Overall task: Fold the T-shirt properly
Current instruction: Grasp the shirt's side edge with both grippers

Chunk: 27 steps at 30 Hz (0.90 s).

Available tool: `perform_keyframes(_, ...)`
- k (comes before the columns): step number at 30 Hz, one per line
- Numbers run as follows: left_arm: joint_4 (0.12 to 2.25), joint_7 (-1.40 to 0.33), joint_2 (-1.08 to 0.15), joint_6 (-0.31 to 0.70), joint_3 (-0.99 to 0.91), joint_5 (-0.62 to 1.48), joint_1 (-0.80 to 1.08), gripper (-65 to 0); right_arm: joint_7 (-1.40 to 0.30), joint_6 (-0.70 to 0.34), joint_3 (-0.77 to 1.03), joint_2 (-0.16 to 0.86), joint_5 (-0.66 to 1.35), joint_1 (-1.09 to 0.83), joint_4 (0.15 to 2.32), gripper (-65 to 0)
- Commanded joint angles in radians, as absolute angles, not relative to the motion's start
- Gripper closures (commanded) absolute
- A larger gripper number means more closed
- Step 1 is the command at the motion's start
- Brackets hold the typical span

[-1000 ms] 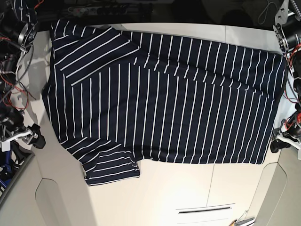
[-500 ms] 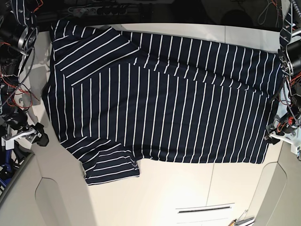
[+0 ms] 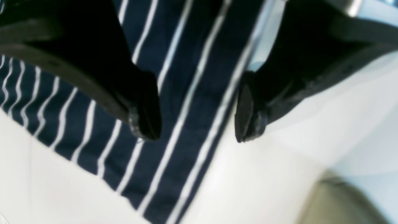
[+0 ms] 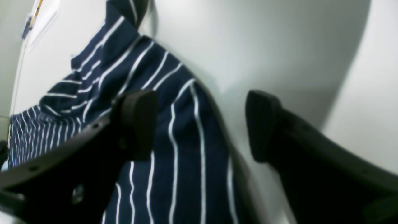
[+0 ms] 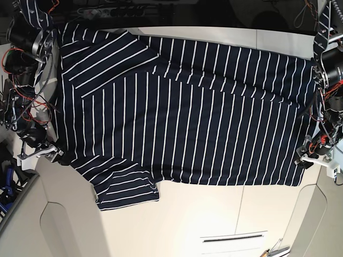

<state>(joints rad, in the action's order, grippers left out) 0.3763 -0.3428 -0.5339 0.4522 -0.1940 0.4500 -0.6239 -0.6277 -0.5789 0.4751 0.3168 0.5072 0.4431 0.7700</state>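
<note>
The navy T-shirt (image 5: 187,118) with thin white stripes lies spread flat on the white table (image 5: 214,214), sleeves at the left and hem at the right. My left gripper (image 5: 302,162) is open at the shirt's lower right hem corner. In the left wrist view the gripper (image 3: 197,124) has its jaws apart over the hem edge of the shirt (image 3: 174,77), one finger above cloth, the other above bare table. My right gripper (image 5: 58,155) is open at the shirt's left edge above the lower sleeve. In the right wrist view the gripper (image 4: 200,127) straddles the edge of the shirt (image 4: 183,161).
Cables and arm hardware crowd the left side (image 5: 21,80) and right side (image 5: 327,96). A dark slot (image 5: 234,238) marks the table's front. The table's front corners step down (image 5: 64,225).
Both grippers have moved inward from the table's sides to the shirt's edges: the left one to the lower right hem corner, the right one to the left edge. The shirt has not moved.
</note>
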Motion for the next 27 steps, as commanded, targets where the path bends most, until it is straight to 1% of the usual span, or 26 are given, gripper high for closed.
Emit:
perform_keyframes(1, 0.383, -0.358, -0.539, 0.456, -0.195, 0.451, -0.645, -40.6, -0.606, -0.588, 0.475, 0.323, 0.522, 0.467, 0.777, -44.1)
perform_keyframes(9, 0.383, -0.347, -0.521, 0.456, -0.195, 0.451, -0.645, -40.6, -0.602, -0.599, 0.475, 0.279, 0.523, 0.467, 0.727, -44.1)
perform_keyframes(15, 0.383, -0.321, -0.521, 0.456, -0.195, 0.45, -0.646, -40.6, -0.602, -0.599, 0.469, 0.268, 0.523, 0.467, 0.727, -44.1)
perform_keyframes(23, 0.383, -0.295, -0.521, 0.456, -0.195, 0.451, -0.651, -40.3, -0.602, -0.599, 0.363, 0.268, 0.523, 0.468, 0.727, -43.8)
perform_keyframes(24, 0.383, -0.295, -0.521, 0.456, -0.195, 0.451, -0.651, -39.6, -0.602, -0.599, 0.347, 0.268, 0.523, 0.468, 0.727, -42.3)
perform_keyframes(25, 0.383, -0.295, -0.521, 0.456, -0.195, 0.451, -0.651, -36.6, -0.602, -0.599, 0.331, 0.268, 0.523, 0.468, 0.727, -38.2)
perform_keyframes(27, 0.383, -0.296, -0.521, 0.456, -0.195, 0.451, -0.651, -27.6, -0.602, -0.599, 0.304, 0.269, 0.522, 0.467, 0.727, -28.1)
